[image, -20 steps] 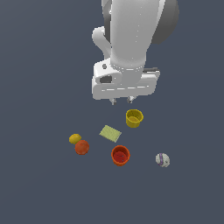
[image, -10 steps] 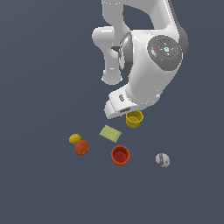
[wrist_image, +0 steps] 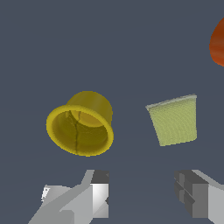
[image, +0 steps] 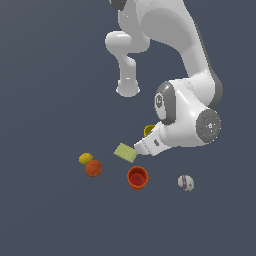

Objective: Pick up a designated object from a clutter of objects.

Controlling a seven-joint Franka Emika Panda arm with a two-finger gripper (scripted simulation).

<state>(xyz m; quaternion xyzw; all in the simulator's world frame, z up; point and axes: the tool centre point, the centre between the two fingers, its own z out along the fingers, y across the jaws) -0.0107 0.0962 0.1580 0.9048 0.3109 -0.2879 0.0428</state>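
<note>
The yellow cup stands upright, its open rim facing the wrist camera. In the exterior view only a sliver of the yellow cup shows behind my hand. My gripper is open and empty. Its two fingers stand apart, and the cup is just off one fingertip, not between them. In the exterior view the gripper hangs low between the cup and the pale-green pad. The pad also shows in the wrist view. The red-orange cup stands upright nearer the camera.
A yellow ball and an orange ball sit together at the exterior view's left. A white-purple ball lies at the right. A red-orange shape cuts the wrist view's edge. The arm's bulky wrist looms over the clutter.
The arm has swung down and toward the exterior view's right, and its wrist has turned. It now hides most of the yellow cup. The objects have not moved.
</note>
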